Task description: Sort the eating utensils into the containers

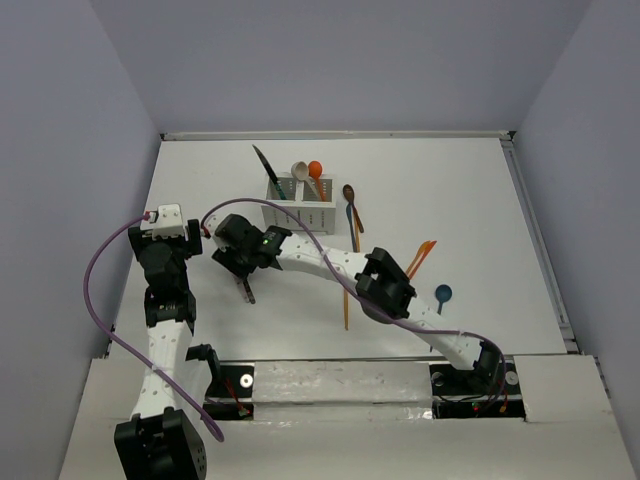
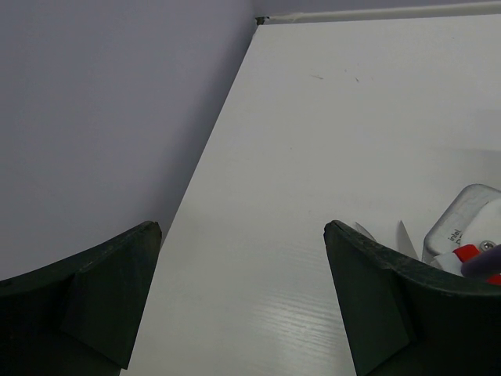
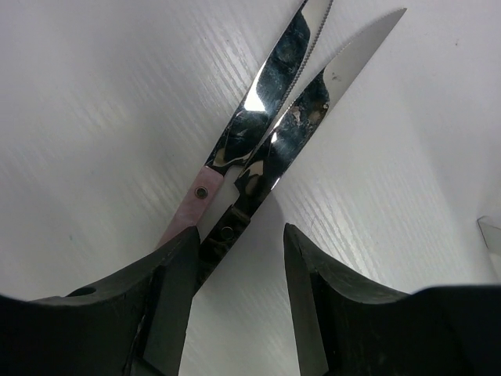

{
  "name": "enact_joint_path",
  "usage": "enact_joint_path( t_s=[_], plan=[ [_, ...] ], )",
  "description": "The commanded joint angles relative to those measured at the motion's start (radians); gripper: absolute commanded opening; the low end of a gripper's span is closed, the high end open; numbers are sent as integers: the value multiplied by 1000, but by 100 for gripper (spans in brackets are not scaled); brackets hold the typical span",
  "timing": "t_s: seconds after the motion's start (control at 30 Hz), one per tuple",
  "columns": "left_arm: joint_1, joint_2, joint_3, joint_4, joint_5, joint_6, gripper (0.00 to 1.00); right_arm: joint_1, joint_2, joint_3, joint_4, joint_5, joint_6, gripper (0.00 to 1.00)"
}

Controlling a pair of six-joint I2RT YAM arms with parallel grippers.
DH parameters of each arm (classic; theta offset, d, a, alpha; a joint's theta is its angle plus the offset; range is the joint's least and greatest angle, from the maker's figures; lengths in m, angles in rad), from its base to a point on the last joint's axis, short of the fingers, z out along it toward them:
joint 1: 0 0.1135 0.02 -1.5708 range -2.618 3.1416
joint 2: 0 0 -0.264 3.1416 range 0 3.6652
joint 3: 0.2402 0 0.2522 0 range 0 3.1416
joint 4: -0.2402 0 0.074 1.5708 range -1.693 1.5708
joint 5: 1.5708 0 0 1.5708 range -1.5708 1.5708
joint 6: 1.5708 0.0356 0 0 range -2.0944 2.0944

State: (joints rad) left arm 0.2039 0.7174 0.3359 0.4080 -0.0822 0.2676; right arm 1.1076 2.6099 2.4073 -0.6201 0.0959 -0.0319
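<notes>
Two knives lie side by side on the table, one pink-handled [image 3: 184,211] and one dark-handled [image 3: 227,231]. Their blades point away from my right gripper [image 3: 239,235]. It is open and low over their handles; the dark handle lies just inside the left finger and the pink handle runs under that finger. In the top view the right gripper [image 1: 243,283] is left of centre. The white caddy [image 1: 300,213] stands at the back and holds a black knife [image 1: 265,168], a white spoon [image 1: 299,172] and an orange spoon [image 1: 315,170]. My left gripper [image 2: 243,227] is open and empty.
A brown spoon [image 1: 349,193], a blue utensil [image 1: 352,228], an orange fork [image 1: 421,257], a long orange handle [image 1: 346,300] and a teal spoon [image 1: 443,293] lie right of the caddy. The left wall is close to the left gripper [image 1: 168,235].
</notes>
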Motion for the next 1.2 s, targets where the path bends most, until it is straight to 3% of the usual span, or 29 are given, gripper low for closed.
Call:
enact_joint_path(
  t_s=[0.0, 0.27, 0.4, 0.67, 0.9, 1.0, 1.17],
  plan=[
    [3, -15, -6, 64, 6, 5, 99, 8, 18, 50, 2, -24, -26, 53],
    [3, -18, -8, 68, 6, 7, 99, -2, 21, 29, -1, 28, -34, 47],
    [3, -21, -9, 66, 2, 8, 99, -2, 41, 41, -39, 16, -62, 52],
    [3, -13, -9, 77, 2, 9, 99, -11, 67, 38, -162, -21, -154, 50],
    [2, -10, -9, 83, -7, 12, 99, -11, 3, -69, -245, -4, -188, 21],
    [3, -26, -12, 81, -11, 12, 99, -11, -56, -144, -245, 34, -171, 13],
    [3, -41, -12, 74, -10, 13, 99, -11, -138, -266, -250, 53, -146, 7]
  ],
)
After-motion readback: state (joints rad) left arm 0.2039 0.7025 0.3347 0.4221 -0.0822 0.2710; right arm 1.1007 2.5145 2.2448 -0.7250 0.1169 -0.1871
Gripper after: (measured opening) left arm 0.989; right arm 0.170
